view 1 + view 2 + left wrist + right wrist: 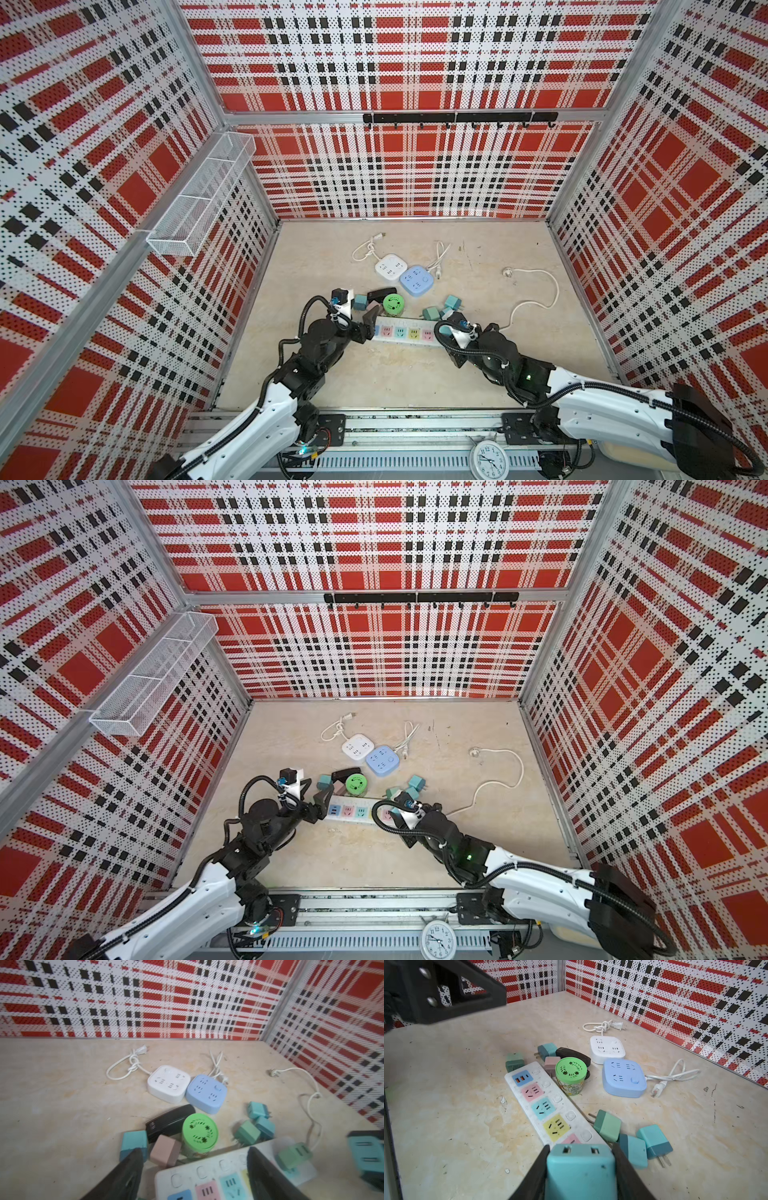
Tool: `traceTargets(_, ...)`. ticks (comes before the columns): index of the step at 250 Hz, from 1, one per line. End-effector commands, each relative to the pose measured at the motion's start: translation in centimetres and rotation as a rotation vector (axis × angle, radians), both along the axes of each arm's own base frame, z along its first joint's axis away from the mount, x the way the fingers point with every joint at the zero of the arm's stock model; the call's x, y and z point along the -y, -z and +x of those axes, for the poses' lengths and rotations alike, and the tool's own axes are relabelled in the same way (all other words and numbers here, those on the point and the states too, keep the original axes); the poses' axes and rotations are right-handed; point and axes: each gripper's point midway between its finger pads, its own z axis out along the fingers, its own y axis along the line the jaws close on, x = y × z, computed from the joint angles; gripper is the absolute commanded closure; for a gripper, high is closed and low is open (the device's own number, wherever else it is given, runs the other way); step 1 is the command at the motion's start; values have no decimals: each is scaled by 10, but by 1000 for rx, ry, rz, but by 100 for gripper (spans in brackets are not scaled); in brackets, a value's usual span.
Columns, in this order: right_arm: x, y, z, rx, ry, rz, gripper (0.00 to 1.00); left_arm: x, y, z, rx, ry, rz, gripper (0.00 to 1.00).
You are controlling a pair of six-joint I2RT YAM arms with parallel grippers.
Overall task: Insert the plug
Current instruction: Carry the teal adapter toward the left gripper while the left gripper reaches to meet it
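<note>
Two entries: right gripper clenched on teal plug; left gripper splayed over power strip, green canister alongside

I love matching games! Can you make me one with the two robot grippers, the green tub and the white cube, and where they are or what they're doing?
Things:
1. right gripper
2. left gripper
3. green tub
4. white cube

Places and states:
A. at the back, right beside the blue cube
B. open, over one end of the strip
C. upright, next to the strip
D. shut on a teal plug

Pairs: 1-D, 2-B, 3-C, 4-A
</note>
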Motion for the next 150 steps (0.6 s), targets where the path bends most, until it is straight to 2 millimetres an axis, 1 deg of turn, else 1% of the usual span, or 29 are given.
traceTargets(1, -10, -31, 0, 99, -31, 92, 96, 14, -7, -16, -63, 92, -17, 20)
traceTargets(14, -11, -30, -4, 113, -45, 105, 95, 21, -8, -21, -71, 139, -20, 21)
traceTargets(31, -11, -31, -9, 150, -57, 107, 99, 33, -11, -30, -80, 211, -30, 24)
traceTargets(56, -11, -34, -14, 191, -67, 124, 98, 48, -14, -44, -94, 308, -35, 27)
traceTargets(76, -13, -41, -19, 229, -105, 149, 98, 57, -16, -55, -98, 365, -37, 32)
traceTargets(93, -15, -46, -23, 269, -133, 150, 98, 64, -19, -62, -95, 404, -39, 33)
traceTargets(103, -16, -48, -25, 284, -149, 148, 100, 66, -20, -65, -92, 413, -39, 33)
traceTargets(150, -22, -53, -29, 347, -200, 102, 100, 85, -25, -76, -99, 491, -24, 34)
